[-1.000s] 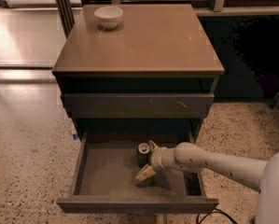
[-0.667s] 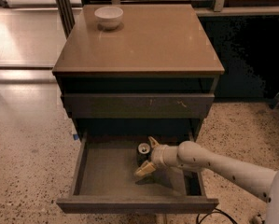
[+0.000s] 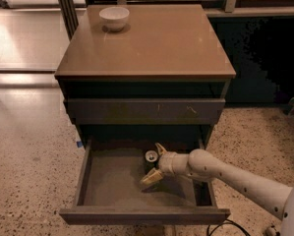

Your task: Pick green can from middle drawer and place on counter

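The middle drawer [image 3: 112, 186] stands pulled open at the bottom of the dark cabinet. The green can [image 3: 151, 157], dark with a silver top, stands upright near the drawer's back, right of centre. My gripper [image 3: 155, 163] reaches in from the right, down inside the drawer. It is open, with one pale fingertip [image 3: 160, 148] behind the can and the other [image 3: 150, 178] in front of it. The can sits between them, close to the wrist. The counter [image 3: 151, 43] is the tan top of the cabinet.
A white bowl [image 3: 114, 17] sits at the counter's back left corner. A shut drawer front with pale scratch marks [image 3: 144, 111] is just above the open drawer. Speckled floor [image 3: 28, 156] surrounds the cabinet. My white arm [image 3: 235, 176] crosses the drawer's right wall.
The gripper stays around the can with its fingers spread as before. The arm's near part has shifted slightly to the right. The can has not moved.
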Action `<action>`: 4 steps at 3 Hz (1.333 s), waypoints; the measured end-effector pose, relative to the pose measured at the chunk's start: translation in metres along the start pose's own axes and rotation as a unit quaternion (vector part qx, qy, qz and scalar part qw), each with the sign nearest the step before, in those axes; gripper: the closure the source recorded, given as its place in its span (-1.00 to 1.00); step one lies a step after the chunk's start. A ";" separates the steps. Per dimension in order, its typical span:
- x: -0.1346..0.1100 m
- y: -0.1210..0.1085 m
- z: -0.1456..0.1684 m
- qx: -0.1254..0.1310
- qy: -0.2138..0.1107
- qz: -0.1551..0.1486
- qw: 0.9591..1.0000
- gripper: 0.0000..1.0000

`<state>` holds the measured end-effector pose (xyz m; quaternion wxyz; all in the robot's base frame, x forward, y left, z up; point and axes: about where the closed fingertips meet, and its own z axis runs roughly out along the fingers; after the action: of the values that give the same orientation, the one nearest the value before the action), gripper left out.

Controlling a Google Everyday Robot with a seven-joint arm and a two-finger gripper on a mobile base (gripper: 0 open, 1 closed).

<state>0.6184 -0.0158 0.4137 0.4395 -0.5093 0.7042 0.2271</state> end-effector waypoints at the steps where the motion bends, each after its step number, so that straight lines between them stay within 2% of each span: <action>1: 0.008 0.007 0.006 -0.019 0.030 -0.014 0.999 -1.00; 2: 0.008 0.007 0.006 -0.019 0.030 -0.014 0.999 -1.00; 3: 0.008 0.007 0.006 -0.019 0.030 -0.014 0.999 -0.64; 4: 0.008 0.007 0.006 -0.019 0.030 -0.014 0.999 -0.02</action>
<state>0.6138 -0.0128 0.4029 0.4114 -0.5341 0.7055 0.2186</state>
